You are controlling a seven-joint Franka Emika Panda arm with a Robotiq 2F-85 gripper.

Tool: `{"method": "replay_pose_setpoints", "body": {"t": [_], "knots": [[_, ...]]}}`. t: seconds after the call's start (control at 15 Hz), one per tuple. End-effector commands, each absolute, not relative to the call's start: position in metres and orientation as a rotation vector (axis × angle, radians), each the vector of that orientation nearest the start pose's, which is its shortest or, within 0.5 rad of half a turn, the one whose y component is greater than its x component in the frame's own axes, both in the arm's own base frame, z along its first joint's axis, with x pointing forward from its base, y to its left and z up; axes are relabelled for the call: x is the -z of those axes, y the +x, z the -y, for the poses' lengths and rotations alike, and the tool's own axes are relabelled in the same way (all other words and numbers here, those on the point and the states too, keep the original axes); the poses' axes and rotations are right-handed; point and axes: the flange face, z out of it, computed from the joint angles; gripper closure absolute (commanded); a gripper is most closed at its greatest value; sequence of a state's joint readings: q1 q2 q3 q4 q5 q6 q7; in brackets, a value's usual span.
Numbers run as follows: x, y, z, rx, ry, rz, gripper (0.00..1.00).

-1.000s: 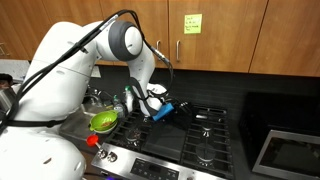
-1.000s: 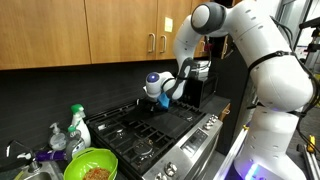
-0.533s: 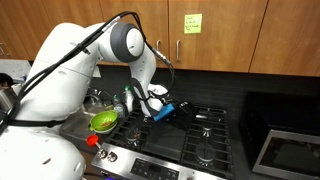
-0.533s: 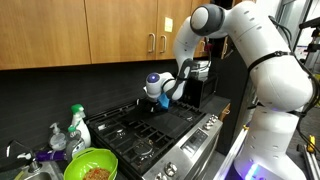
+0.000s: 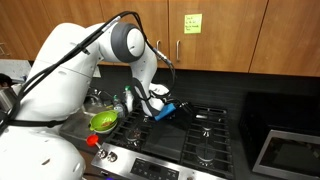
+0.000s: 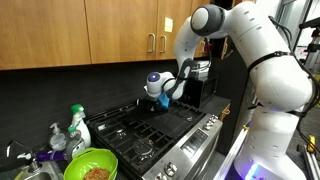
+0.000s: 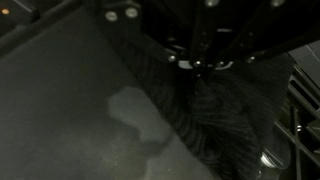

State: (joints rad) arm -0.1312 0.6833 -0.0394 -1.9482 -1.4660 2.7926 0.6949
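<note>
My gripper (image 5: 161, 111) hangs low over the back of the gas stove (image 5: 205, 135), on my rounded white and blue wrist (image 5: 157, 96). The jaws look shut, but the exterior views are too small to tell whether they hold anything. The wrist view is very dark. A black ribbed surface (image 7: 215, 120) fills its right side close to the camera, and a dull grey surface (image 7: 70, 110) lies to the left. The fingers themselves are visible at the top.
A green bowl (image 5: 104, 121) with food (image 6: 90, 166) sits beside the stove, next to a spray bottle (image 6: 76, 124). A black appliance (image 6: 197, 82) stands behind the gripper. Wooden cabinets with a yellow note (image 5: 192, 22) hang above. Iron grates (image 6: 150, 125) cover the burners.
</note>
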Motion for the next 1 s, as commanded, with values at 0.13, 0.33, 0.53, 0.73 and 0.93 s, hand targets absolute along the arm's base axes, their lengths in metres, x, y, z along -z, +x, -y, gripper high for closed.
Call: {"method": "replay_pose_setpoints", "body": {"t": [0.13, 0.33, 0.53, 0.73, 0.93], "knots": [[-0.111, 0.594, 0.054, -0.340, 2.497, -0.634, 0.55], [-0.106, 0.595, 0.053, -0.350, 2.523, -0.618, 0.87], [-0.101, 0.595, 0.049, -0.364, 2.537, -0.631, 0.98], [-0.105, 0.595, 0.043, -0.379, 2.543, -0.643, 1.00], [-0.116, 0.601, 0.041, -0.392, 2.540, -0.565, 0.99]]}}
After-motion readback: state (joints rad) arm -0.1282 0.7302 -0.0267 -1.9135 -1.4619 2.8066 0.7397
